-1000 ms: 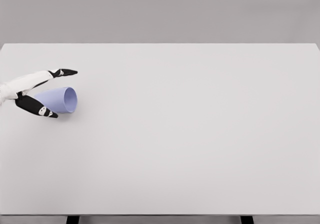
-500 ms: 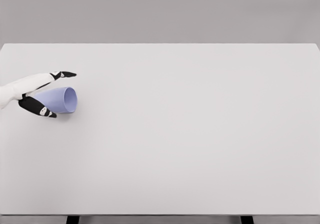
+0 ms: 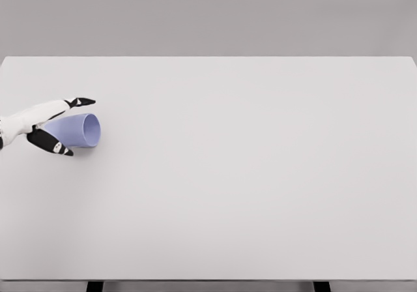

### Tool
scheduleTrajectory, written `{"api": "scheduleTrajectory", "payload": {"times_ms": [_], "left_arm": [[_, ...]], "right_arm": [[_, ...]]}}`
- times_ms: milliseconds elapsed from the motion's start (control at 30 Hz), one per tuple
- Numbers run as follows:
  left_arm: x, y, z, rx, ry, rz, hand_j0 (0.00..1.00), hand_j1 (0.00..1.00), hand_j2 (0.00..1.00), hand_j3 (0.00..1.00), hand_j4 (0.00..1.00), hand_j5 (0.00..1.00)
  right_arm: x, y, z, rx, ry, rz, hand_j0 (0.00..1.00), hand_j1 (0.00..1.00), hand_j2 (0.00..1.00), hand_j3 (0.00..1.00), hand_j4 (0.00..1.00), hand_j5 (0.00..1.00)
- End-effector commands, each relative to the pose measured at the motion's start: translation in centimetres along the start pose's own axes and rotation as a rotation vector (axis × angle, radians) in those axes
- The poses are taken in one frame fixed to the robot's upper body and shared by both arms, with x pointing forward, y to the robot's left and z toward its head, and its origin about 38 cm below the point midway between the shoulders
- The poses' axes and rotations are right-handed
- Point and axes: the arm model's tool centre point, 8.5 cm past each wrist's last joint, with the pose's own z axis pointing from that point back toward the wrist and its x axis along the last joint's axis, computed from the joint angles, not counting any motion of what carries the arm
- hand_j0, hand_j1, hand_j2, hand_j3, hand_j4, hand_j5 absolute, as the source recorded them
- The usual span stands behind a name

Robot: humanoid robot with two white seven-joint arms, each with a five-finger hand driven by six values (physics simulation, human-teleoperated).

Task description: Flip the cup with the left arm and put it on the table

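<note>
While the lilac cup (image 3: 77, 130) lay on its side near the table (image 3: 247, 175) far-left edge, mouth facing right, left hand (image 3: 47, 124) bracketed it w/ fingers spread, one fingertip above, thumb below. Contact unclear; cup base hidden by hand. Forearm cut off at frame edge.

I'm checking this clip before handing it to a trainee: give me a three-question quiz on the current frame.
1. True or false: the cup stands upright on the table.
2. Which way does the cup's open mouth face? A) toward the picture's right B) toward the picture's left C) straight up
3. Fill in: the left hand has its fingers on either side of the ____.

Key: 1 false, it lies on its side. 2 A. 3 cup; whether they press on it cannot be told.
</note>
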Motion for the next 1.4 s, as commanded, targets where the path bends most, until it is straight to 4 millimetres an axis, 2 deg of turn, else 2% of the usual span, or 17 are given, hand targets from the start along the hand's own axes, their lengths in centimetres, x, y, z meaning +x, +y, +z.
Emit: {"api": "scheduleTrajectory", "payload": {"times_ms": [0, 200, 267, 433, 500, 567, 667, 900, 1000, 1133, 1367], "left_arm": [[0.2, -0.6, -0.5, -0.011, 0.002, 0.011, 1.0, 1.0, 1.0, 1.0, 1.0, 1.0], [-0.3, -0.5, -0.5, -0.002, 0.046, 0.023, 1.0, 1.0, 1.0, 1.0, 1.0, 1.0], [-0.2, -0.6, -0.7, -0.003, 0.041, 0.026, 0.96, 0.96, 0.96, 0.96, 0.96, 0.96], [0.2, -0.6, -0.9, 0.011, 0.028, 0.029, 0.96, 0.96, 0.96, 0.96, 0.96, 0.96], [0.2, -0.6, -0.9, 0.012, 0.028, 0.028, 0.83, 0.83, 0.83, 0.83, 0.83, 0.83], [0.2, -0.6, -1.0, 0.01, 0.027, 0.031, 0.75, 0.75, 0.75, 0.75, 0.75, 0.75], [0.4, -1.8, -1.5, -0.015, 0.021, 0.035, 0.73, 0.73, 0.73, 0.73, 0.73, 0.73], [0.6, -1.8, -1.5, 0.003, 0.007, 0.041, 0.65, 0.65, 0.65, 0.65, 0.65, 0.65], [2.2, -0.9, -0.7, 0.038, -0.09, 0.023, 0.63, 0.63, 0.63, 0.63, 0.63, 0.63], [2.9, 0.8, 0.6, 0.122, -0.207, 0.014, 0.62, 0.62, 0.62, 0.62, 0.62, 0.62], [4.2, 2.0, 1.3, 0.155, -0.364, 0.173, 0.62, 0.62, 0.62, 0.62, 0.62, 0.62]], "right_arm": [[0.0, 0.0, 0.0, 0.001, 0.0, 0.001, 1.0, 1.0, 1.0, 1.0, 1.0, 1.0], [0.0, 0.0, 0.0, 0.001, 0.0, 0.001, 1.0, 1.0, 1.0, 1.0, 1.0, 1.0], [0.0, 0.0, 0.0, 0.001, 0.0, 0.001, 1.0, 1.0, 1.0, 1.0, 1.0, 1.0], [0.0, 0.0, 0.0, 0.001, 0.0, 0.001, 1.0, 1.0, 1.0, 1.0, 1.0, 1.0], [0.0, 0.0, 0.0, 0.001, 0.0, 0.001, 1.0, 1.0, 1.0, 1.0, 1.0, 1.0], [0.0, 0.0, 0.0, 0.001, 0.0, 0.001, 1.0, 1.0, 1.0, 1.0, 1.0, 1.0], [0.0, 0.0, 0.0, 0.001, 0.0, 0.001, 1.0, 1.0, 1.0, 1.0, 1.0, 1.0], [0.0, 0.0, 0.0, 0.001, 0.0, 0.001, 1.0, 1.0, 1.0, 1.0, 1.0, 1.0], [0.0, 0.0, 0.0, 0.001, 0.0, 0.001, 1.0, 1.0, 1.0, 1.0, 1.0, 1.0], [0.0, 0.0, 0.0, 0.001, 0.0, 0.001, 1.0, 1.0, 1.0, 1.0, 1.0, 1.0], [0.0, 0.0, 0.0, 0.001, 0.0, 0.001, 1.0, 1.0, 1.0, 1.0, 1.0, 1.0]]}}
